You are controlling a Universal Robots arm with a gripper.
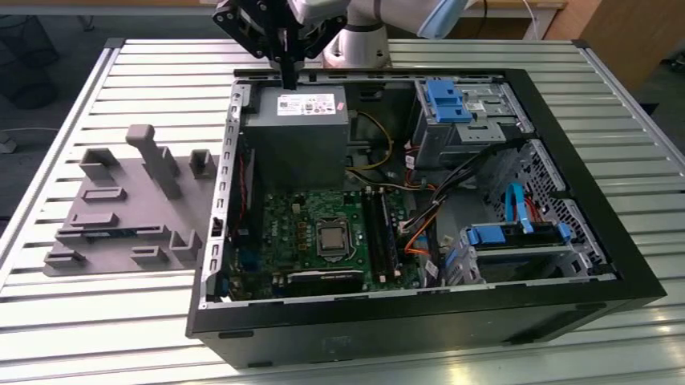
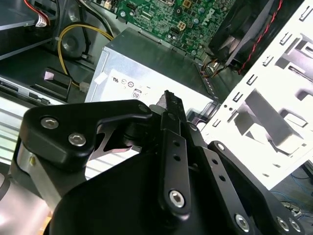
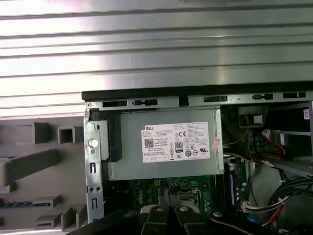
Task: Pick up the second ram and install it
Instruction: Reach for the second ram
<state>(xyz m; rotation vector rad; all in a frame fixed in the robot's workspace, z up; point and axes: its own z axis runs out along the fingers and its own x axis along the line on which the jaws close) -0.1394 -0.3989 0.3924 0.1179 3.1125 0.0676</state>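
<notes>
Second ram (image 1: pixel 107 233) in fixture (image 1: pixel 128 180), end effector (image 1: pixel 289 84) apart

A white printed label (image 3: pixel 177 143) sits on the grey power supply (image 3: pixel 131 147)

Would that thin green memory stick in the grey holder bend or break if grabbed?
Probably stiff: the memory stick looks like a flat, thin board. Likely light, being so slim. Possibly fragile and awkward to grip, as it lies low in the grey holder.
</notes>
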